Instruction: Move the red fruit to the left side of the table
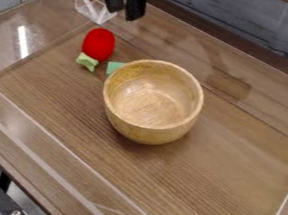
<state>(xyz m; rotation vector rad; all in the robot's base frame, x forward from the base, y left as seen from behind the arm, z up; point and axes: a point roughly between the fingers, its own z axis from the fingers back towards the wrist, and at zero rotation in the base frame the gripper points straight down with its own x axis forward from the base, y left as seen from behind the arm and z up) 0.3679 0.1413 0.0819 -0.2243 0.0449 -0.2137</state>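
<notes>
Wooden bowl point(152, 102) leaves the red fruit's point(100, 43) right side clear.

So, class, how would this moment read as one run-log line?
gripper: open, nothing held | red fruit: on table, beside wooden bowl | move: not yet made
</notes>
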